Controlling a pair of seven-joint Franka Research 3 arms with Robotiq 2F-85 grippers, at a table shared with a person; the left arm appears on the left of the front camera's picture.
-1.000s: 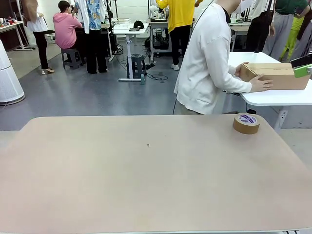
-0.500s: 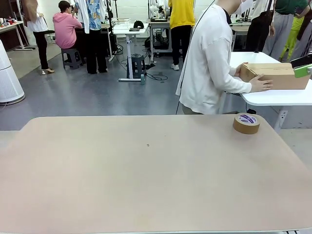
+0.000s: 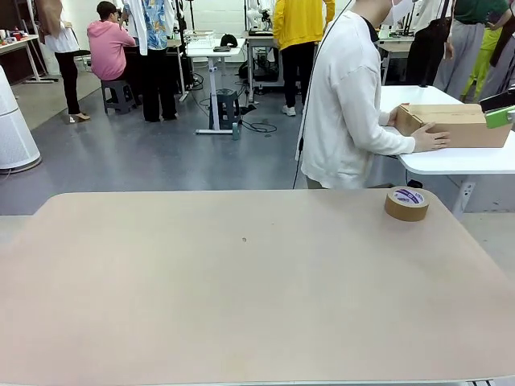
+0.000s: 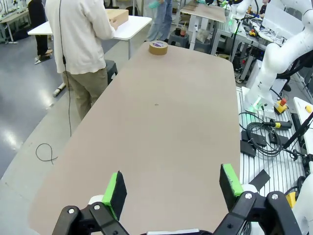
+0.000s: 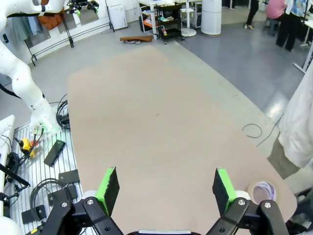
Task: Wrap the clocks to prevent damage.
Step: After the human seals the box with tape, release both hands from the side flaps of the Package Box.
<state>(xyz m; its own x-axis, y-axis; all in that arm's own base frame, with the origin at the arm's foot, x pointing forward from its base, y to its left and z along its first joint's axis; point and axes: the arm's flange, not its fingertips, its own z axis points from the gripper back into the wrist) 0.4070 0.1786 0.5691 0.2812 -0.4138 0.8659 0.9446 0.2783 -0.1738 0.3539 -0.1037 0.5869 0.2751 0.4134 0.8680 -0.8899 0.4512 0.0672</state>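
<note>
While a tape roll point(image 3: 406, 203) is lying flat, hole upward, left gripper point(image 4: 172, 190) and right gripper point(image 5: 165, 189) are hovering wide apart above the table point(image 3: 241, 305).

We see a robotics lab: white robot arm point(image 4: 286, 54) on a base, height-adjustable white desks point(image 3: 211, 53) at 12 o'clock, black cables point(image 4: 266, 132) on the grey floor point(image 3: 145, 153).

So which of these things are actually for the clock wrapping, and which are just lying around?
For the job, as far as I can judge:
- roll of tape on the table
- cardboard box under the person's hand, possibly
- left hand and right hand, both open

No clocks here yet.

Just around:
- white side table
- stool
</note>
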